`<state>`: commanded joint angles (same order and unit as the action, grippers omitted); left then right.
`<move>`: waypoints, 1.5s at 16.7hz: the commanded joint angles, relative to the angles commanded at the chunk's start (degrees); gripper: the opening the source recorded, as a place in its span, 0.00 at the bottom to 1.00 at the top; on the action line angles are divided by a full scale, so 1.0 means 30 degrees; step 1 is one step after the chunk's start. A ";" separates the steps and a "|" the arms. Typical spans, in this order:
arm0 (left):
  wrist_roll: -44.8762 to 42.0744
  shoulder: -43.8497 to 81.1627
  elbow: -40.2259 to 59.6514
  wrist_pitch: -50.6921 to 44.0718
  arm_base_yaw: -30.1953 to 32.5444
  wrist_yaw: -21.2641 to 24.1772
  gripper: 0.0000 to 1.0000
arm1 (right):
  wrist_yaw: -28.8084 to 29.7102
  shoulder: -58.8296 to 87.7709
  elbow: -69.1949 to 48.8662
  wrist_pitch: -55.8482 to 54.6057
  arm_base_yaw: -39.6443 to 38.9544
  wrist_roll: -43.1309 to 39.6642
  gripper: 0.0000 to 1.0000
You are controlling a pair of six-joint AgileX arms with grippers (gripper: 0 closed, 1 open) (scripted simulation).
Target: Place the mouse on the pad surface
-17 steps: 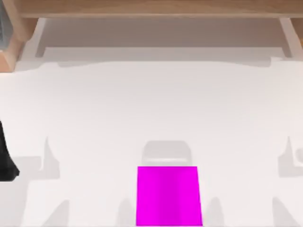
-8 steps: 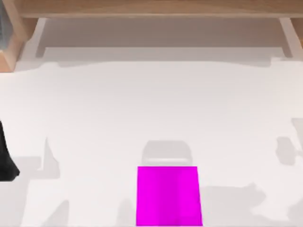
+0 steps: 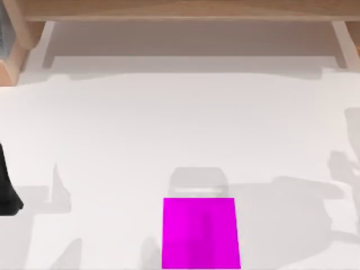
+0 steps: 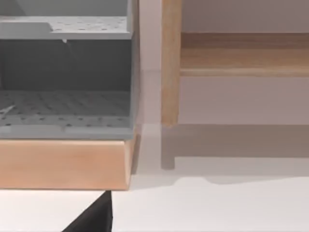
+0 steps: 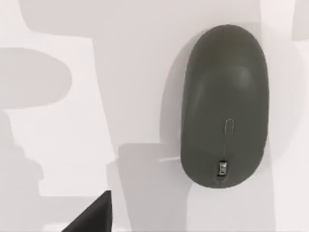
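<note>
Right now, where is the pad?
In the top view the pad lies flat on the white table at the bottom edge, slightly right of centre, just below a pale grey patch.

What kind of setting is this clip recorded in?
Likely a rendered desk workspace: a plain white table, a magenta pad at its near edge, a grey mouse lying on the white surface, and wooden shelving behind.

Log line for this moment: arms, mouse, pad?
left arm: parked at table's left edge | mouse: on white table, under right wrist camera, not gripped | pad: bare, front centre
</note>
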<state>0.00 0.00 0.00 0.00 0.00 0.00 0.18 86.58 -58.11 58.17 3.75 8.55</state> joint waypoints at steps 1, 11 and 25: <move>0.0000 0.0000 0.0000 0.0000 0.0000 0.0000 1.00 | 0.0003 0.0598 -0.0494 0.0414 0.0031 0.0069 1.00; 0.0000 0.0000 0.0000 0.0000 0.0000 0.0000 1.00 | 0.0005 0.1681 -0.0595 0.0160 0.0018 0.0188 1.00; 0.0000 0.0000 0.0000 0.0000 0.0000 0.0000 1.00 | 0.0013 0.4987 0.3397 -0.7197 0.0036 0.0252 0.92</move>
<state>0.00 0.00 0.00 0.00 0.00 0.00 0.21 101.54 -47.92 36.58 3.86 9.30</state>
